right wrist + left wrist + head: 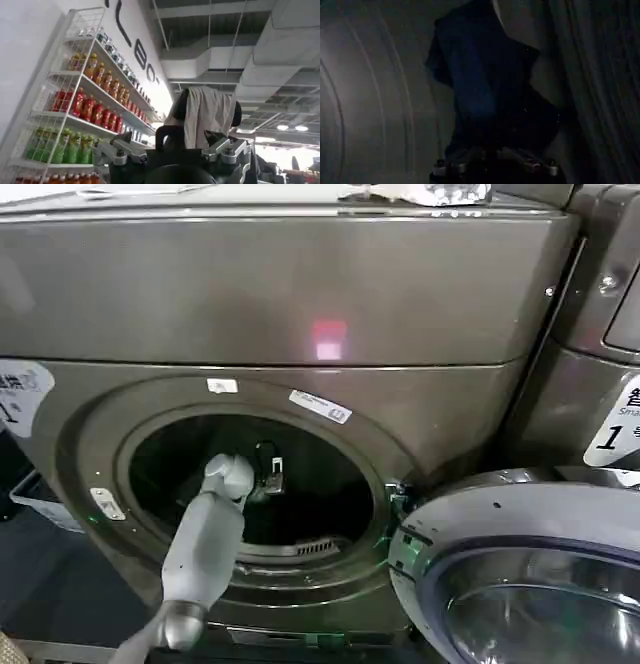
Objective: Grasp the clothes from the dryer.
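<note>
Inside the dryer (300,304), the left claw (492,157) reaches deep into the drum. The dark clothes (490,85) hang just ahead of it. Its grip I cannot tell. The right claw (172,150) is empty, away from the dryer.

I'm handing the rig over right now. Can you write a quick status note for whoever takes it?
Left hand: inside the drum of the dryer, right up against a dark blue garment. Grip unconfirmed in the dark.
Right hand: away from the dryer, pointing up toward the ceiling, a pale cloth just ahead of it. It is not held.
Done: door swung open, left arm reached in.
Left: confirm the grasp on the dark garment, then draw it out through the porthole.
</note>
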